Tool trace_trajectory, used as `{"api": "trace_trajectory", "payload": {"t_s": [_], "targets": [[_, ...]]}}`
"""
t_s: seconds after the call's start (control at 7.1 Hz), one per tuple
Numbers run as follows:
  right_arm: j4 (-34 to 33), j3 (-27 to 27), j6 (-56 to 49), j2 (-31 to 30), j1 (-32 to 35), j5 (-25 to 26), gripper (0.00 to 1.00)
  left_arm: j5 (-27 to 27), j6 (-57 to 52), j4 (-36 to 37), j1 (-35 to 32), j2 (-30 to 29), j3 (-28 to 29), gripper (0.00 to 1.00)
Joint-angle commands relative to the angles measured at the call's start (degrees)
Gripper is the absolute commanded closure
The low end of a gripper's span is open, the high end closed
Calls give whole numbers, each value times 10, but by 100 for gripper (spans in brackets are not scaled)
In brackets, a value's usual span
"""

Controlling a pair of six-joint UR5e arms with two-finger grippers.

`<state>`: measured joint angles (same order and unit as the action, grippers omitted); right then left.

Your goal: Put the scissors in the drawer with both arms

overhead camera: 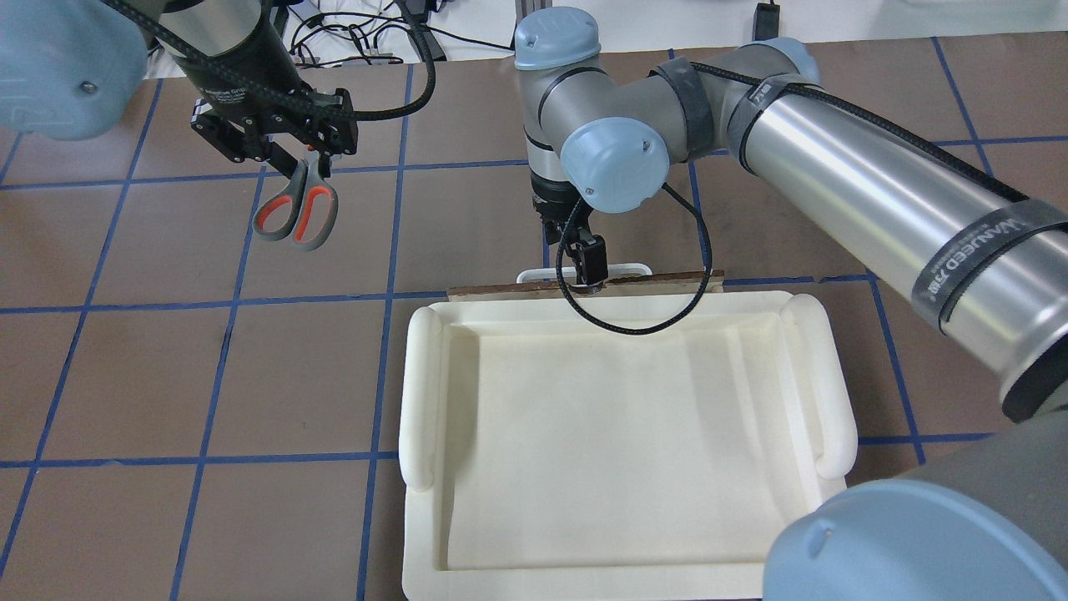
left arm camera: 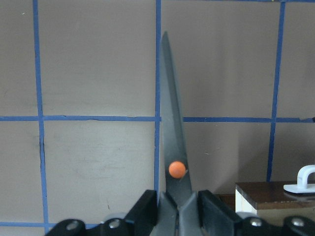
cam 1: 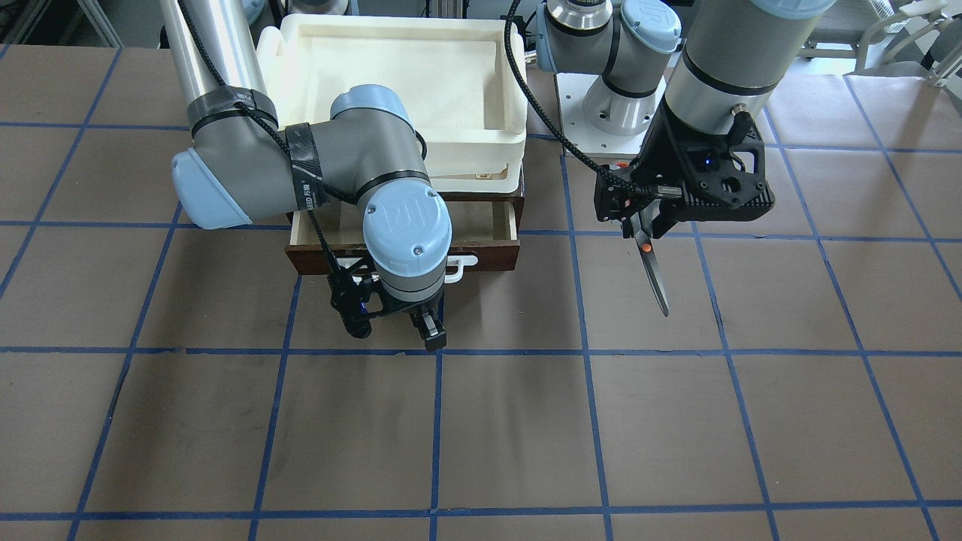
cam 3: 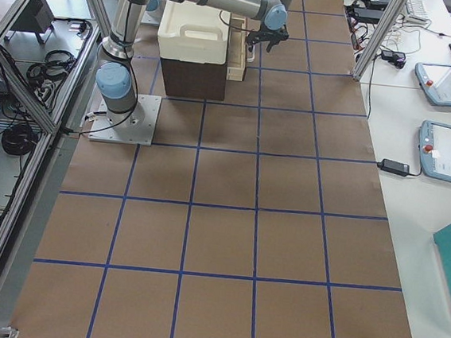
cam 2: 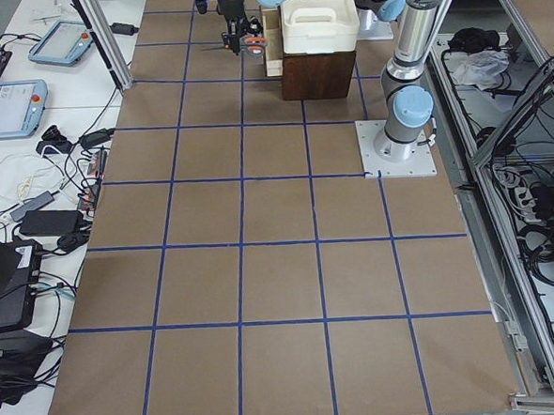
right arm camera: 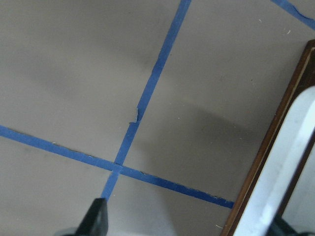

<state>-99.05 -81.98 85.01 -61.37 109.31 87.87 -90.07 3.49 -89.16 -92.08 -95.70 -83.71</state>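
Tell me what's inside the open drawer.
Only bare pale plywood shows in the drawer. The right arm covers its middle and the white foam tray above hides the back, so those parts cannot be checked.

**Bright, flat light**

Diffuse light from overhead leaves faint, soft shadows on the desk [cam 1: 676,421]. Glare streaks the right arm [overhead camera: 843,179], the white tray [overhead camera: 417,392] nearly washes out, and the drawer handle [right arm camera: 290,162] blurs in the right wrist view.
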Motion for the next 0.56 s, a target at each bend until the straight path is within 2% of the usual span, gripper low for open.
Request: {"api": "trace_trajectory", "payload": {"t_s": [0.0, 0.42], "targets": [[-3, 9, -11, 5, -3, 4, 0, 2, 0, 0, -1, -1, -1, 72], [-2, 35, -20, 14, -11, 8, 0, 4, 0, 0, -1, 8, -1, 72]]}}
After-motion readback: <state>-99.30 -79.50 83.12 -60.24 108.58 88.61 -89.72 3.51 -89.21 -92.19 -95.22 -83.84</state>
